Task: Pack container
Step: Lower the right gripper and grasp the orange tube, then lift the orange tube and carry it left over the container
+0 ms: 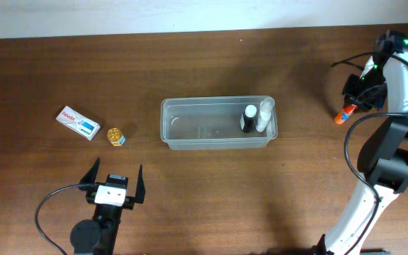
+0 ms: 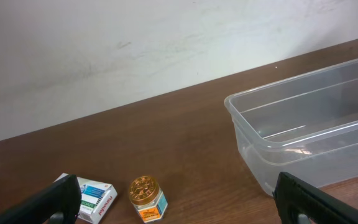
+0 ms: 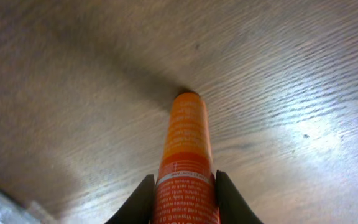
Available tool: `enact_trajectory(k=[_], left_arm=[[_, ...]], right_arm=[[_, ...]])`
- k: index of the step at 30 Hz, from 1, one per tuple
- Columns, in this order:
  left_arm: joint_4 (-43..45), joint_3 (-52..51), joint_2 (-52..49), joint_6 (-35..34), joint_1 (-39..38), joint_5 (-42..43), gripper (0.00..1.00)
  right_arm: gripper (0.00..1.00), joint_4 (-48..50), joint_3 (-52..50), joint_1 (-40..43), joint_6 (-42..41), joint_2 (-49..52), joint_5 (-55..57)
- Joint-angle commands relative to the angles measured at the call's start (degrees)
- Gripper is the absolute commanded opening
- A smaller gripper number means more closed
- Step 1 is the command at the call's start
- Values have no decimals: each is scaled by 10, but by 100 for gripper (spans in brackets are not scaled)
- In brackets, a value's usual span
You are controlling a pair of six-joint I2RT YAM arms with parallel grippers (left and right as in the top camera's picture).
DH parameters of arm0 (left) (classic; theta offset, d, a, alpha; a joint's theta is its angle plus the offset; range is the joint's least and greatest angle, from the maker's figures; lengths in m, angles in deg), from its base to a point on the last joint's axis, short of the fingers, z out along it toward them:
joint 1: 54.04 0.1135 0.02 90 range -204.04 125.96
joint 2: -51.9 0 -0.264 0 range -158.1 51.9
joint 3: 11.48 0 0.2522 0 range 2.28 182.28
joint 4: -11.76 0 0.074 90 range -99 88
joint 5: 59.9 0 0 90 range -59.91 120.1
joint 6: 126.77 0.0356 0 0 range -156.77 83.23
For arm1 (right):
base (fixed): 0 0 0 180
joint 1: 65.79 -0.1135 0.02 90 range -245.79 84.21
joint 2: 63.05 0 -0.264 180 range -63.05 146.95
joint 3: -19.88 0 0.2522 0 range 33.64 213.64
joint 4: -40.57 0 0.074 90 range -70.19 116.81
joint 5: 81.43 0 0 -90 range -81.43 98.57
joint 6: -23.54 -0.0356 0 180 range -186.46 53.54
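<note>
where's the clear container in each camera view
Overhead: container in the centre of the picture.
Left wrist: container at the right, cut off.
Right wrist: not clearly in it; orange tube at the bottom centre.
Shared landmark: gold-lidded jar, left of the container in overhead and left wrist.

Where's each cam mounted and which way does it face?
Overhead: above table, looking straight down at clear plastic rectangular container; left gripper, right gripper show.
Left wrist: low, facing across table toward container; own black fingers at bottom corners.
Right wrist: facing down onto table along orange cylindrical tube; own fingers flank it.
Shared: overhead and left wrist see container, white box, gold-lidded jar.
</note>
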Motion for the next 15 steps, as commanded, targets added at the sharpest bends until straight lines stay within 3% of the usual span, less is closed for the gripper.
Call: enact_trajectory(k=[1, 15], left_arm=[[-3, -1, 5, 7, 3, -2, 99], [-3, -1, 5, 7, 3, -2, 99]], right_arm=[[22, -16, 35, -22, 2, -17, -3], [22, -159, 254, -97, 4, -18, -27]])
